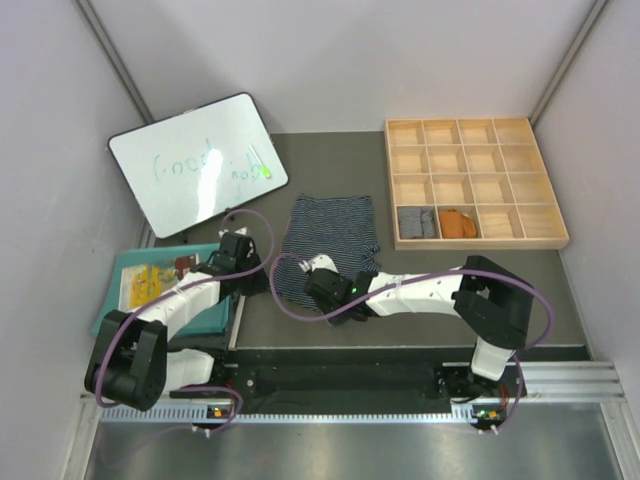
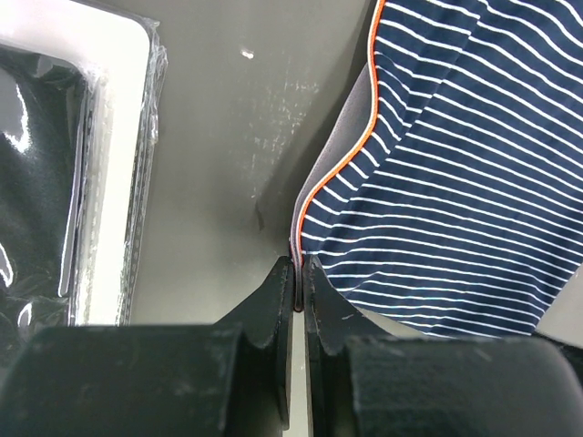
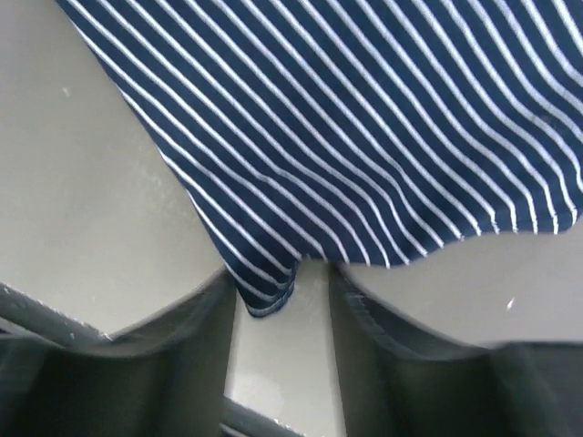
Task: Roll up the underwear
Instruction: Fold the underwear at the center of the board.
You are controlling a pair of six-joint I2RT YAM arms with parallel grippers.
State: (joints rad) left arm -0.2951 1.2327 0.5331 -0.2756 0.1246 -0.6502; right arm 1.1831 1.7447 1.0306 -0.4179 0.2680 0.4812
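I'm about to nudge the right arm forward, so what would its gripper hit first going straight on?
The striped pair. One corner of it lies between the open jaws of the right gripper, so going straight on would push into that cloth first, probably bunching it against the table.

On your counter (image 1: 330, 160) lie the navy striped underwear (image 1: 332, 232) (spread flat), a wooden tray (image 1: 540, 222), a whiteboard (image 1: 195, 165) and a teal bin (image 1: 110, 300).
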